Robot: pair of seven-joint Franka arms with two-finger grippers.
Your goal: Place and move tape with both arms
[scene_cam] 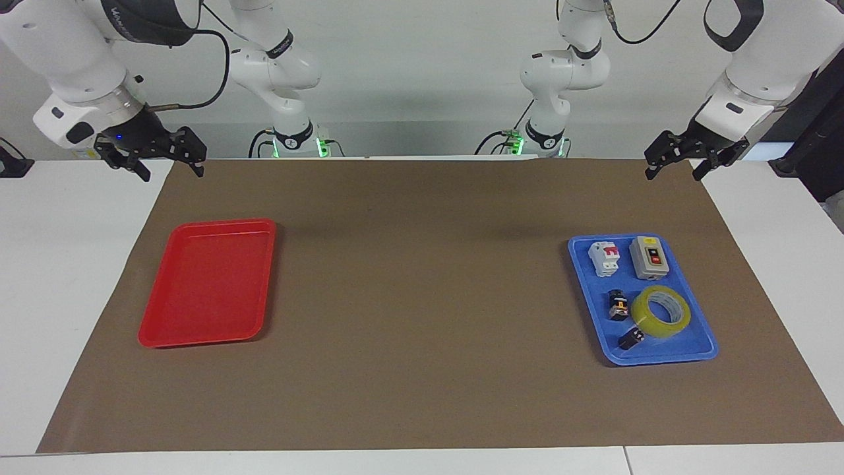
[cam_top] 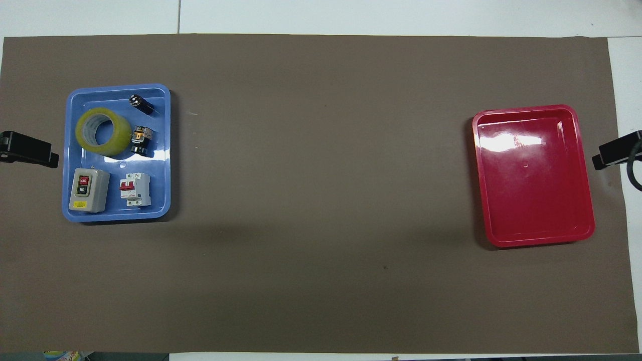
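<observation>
The tape, a yellow translucent roll with a white core, lies flat in a blue tray toward the left arm's end of the table. My left gripper hangs open and empty in the air over the brown mat's edge at that end, apart from the tray. Over the mat's edge at the right arm's end, my right gripper is also raised, open and empty. Both arms wait.
A grey switch box, a white circuit breaker and two small black parts share the blue tray with the tape. A red tray with nothing in it lies toward the right arm's end. The brown mat covers the table.
</observation>
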